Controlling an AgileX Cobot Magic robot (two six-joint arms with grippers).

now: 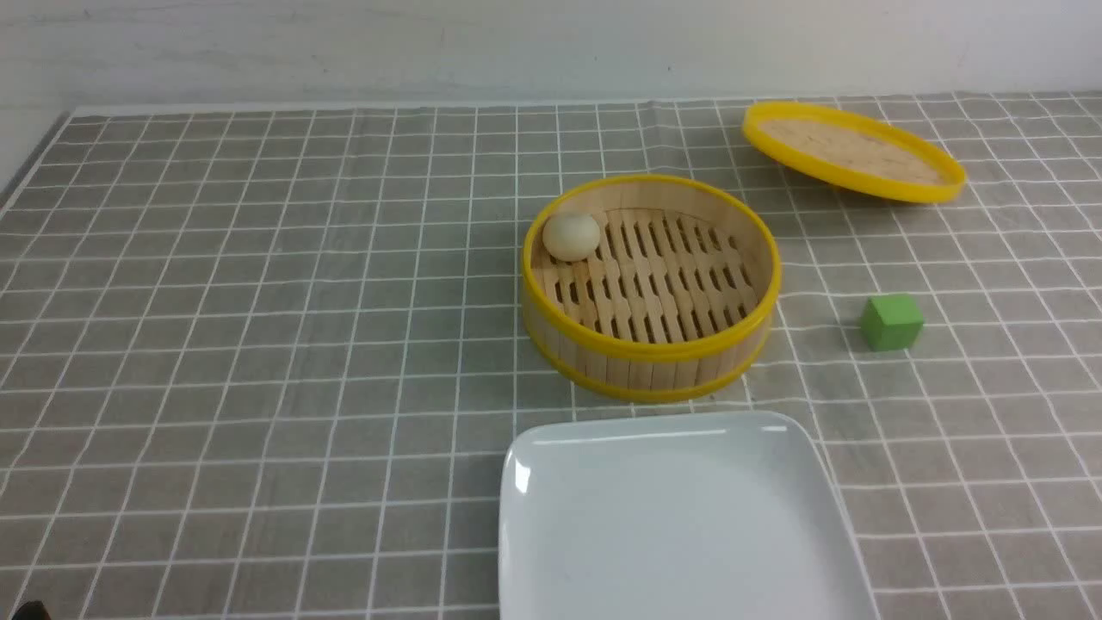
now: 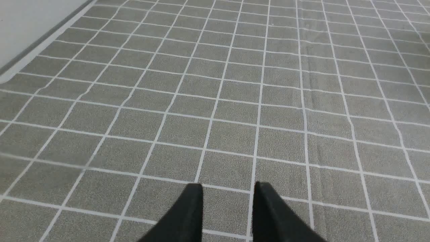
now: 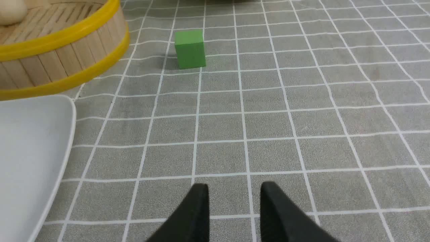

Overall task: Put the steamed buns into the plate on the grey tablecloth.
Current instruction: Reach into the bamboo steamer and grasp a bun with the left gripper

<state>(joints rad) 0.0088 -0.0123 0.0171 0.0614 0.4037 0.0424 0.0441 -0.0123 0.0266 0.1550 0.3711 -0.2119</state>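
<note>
Front view: bun (image 1: pixel 571 236) lies inside the steamer (image 1: pixel 654 366), against its far-left wall. Plate (image 1: pixel 671 525) rests on the cloth (image 1: pixel 258 344), just in front of the steamer. Left claw (image 2: pixel 228 201) and right claw (image 3: pixel 233 200) are both released, jaws parted, each above bare cloth, gripping nothing.

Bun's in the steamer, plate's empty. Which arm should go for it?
Probably left, though the right wrist view takes in the steamer, steamed bun and plate; the left wrist view shows only bare grey tablecloth.
</note>
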